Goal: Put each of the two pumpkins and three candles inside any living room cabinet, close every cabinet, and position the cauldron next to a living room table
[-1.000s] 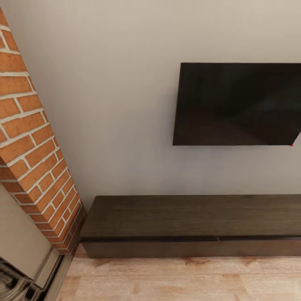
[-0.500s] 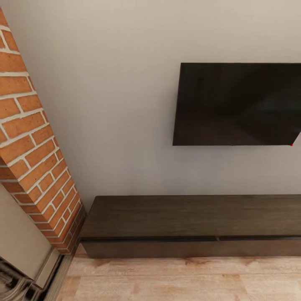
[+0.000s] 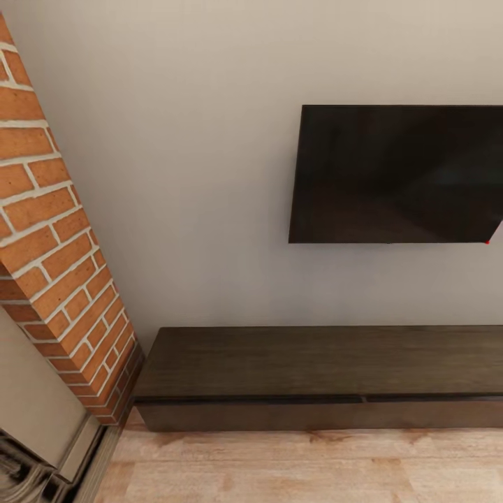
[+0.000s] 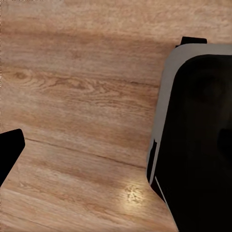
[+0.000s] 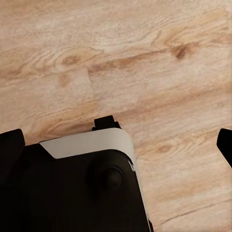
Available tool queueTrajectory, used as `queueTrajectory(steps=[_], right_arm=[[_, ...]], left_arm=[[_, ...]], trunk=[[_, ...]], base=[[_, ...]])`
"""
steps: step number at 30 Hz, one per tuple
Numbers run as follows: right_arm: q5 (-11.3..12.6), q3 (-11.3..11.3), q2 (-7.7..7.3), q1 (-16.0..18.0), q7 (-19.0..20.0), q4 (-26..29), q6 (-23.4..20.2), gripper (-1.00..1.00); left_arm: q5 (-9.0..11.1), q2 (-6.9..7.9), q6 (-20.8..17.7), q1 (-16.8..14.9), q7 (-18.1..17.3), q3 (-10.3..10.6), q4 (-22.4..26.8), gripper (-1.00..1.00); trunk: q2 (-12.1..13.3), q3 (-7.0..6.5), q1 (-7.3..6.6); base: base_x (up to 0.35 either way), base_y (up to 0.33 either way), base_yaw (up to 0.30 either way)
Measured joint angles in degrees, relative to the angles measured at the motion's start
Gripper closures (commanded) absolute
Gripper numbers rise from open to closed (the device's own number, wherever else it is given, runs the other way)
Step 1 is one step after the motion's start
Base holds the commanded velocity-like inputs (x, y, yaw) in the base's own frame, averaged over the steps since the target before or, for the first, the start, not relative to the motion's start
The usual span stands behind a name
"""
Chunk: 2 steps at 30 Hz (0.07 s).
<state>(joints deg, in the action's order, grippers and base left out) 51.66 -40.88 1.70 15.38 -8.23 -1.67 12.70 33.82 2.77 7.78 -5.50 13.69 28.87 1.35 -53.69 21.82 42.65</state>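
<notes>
Nothing has moved since the earlier head frames: the whole view stands as it did. From the head camera, a pale wall takes up most of the scene, with a red brick column slanting down the left side. A dark flat screen hangs on the wall to the right. Below it the cabinet, a long low dark-brown unit, lies against the wall with its long axis running left to right, one end near the brick column and the other passing out of view at the right edge. Its flat drawer fronts face the camera and sit flush, closed. Light wood floor runs in front of it.

Both wrist cameras look down on wood planks beside the robot's black and grey base. For the right gripper, two dark fingertips show wide apart at the frame's edges; for the left, only one shows clearly, so I cannot tell how far open that one is or whether it holds anything.
</notes>
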Motion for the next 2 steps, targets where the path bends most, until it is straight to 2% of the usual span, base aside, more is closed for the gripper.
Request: queueTrajectory(steps=[2], right_arm=[[0.0,-0.01,0.0,0.01,0.0,0.0,-0.01,-1.0]], left_arm=[[0.02,0.02,-0.01,0.0,0.0,-0.03,0.0,-1.0]], trunk=[[0.0,0.0,0.0]], base=[[0.0,0.0,0.0]])
